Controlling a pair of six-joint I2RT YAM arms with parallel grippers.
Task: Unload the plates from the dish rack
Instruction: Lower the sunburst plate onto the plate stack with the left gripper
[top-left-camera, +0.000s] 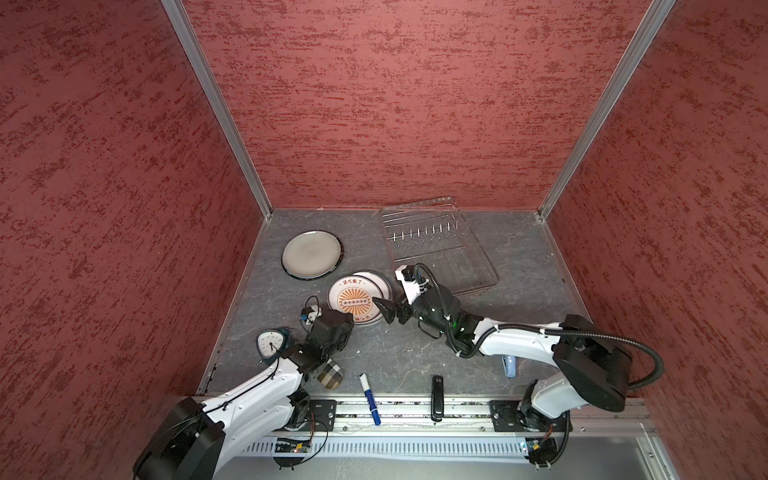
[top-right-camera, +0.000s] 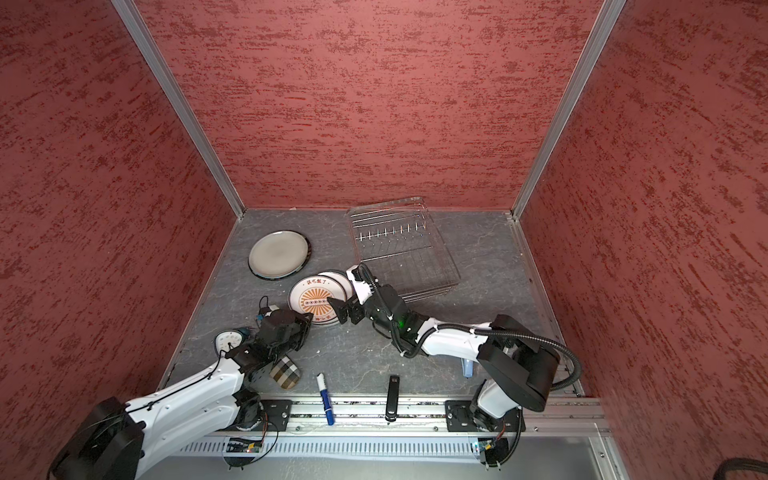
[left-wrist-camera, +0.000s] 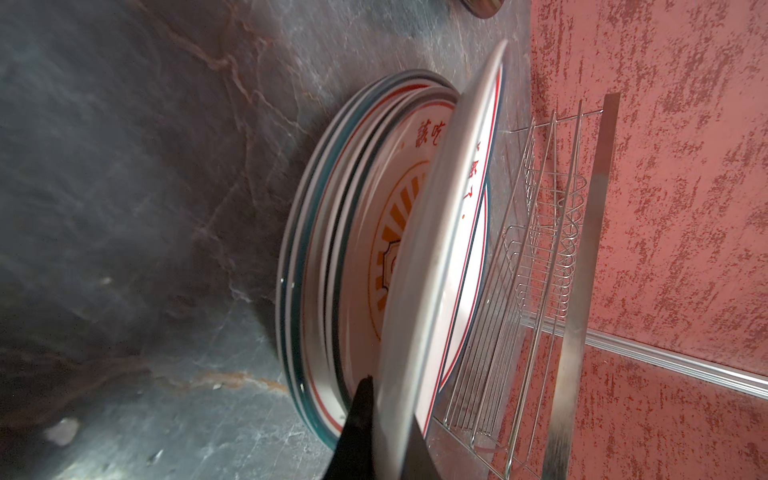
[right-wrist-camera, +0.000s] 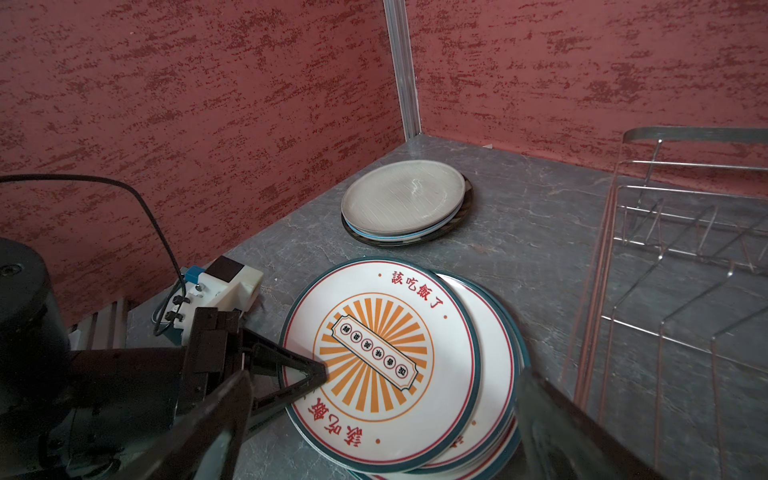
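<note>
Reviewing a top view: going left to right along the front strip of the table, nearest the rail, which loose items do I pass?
teal clock → checked pouch → blue marker → black stapler → pale blue item, only partly visible.

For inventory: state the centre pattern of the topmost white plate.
Plate: orange sunburst around a banner; best in right wrist view.

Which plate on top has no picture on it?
The grey plate topping the farther pile: plain all over. The sunburst plate on the nearer pile shows orange rays and red writing.
</note>
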